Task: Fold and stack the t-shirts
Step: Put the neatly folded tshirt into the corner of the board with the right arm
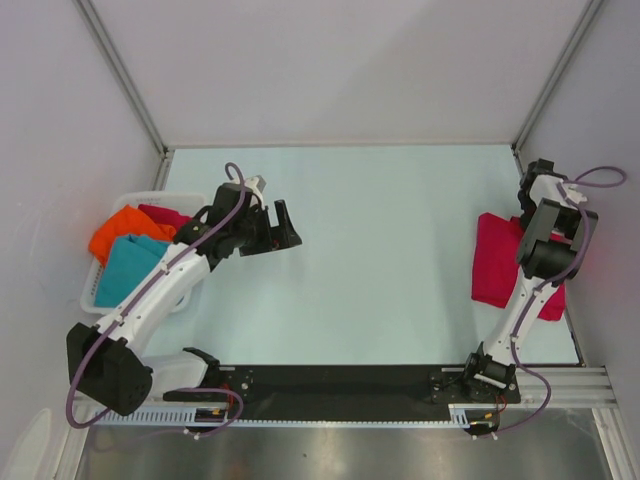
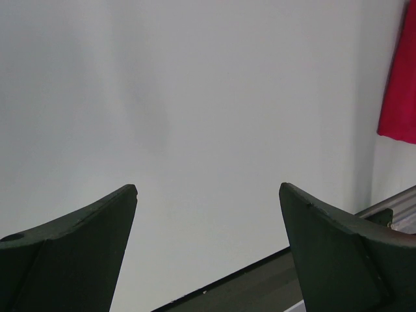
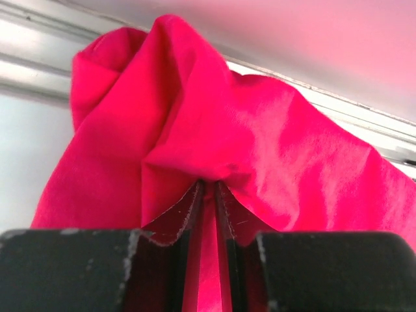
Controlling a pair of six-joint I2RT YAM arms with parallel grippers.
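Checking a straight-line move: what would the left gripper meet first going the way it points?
Likely just bare table. The left gripper is open and aimed across it; the crimson t-shirt sits off to one side. Depth unclear.

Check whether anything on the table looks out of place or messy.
The crimson t-shirt at the right edge is bunched up, a fold pinched in the right arm's jaws. Three more lie crumpled in the white basket.

No text, label, brand, number or sign is legible on anything in view.
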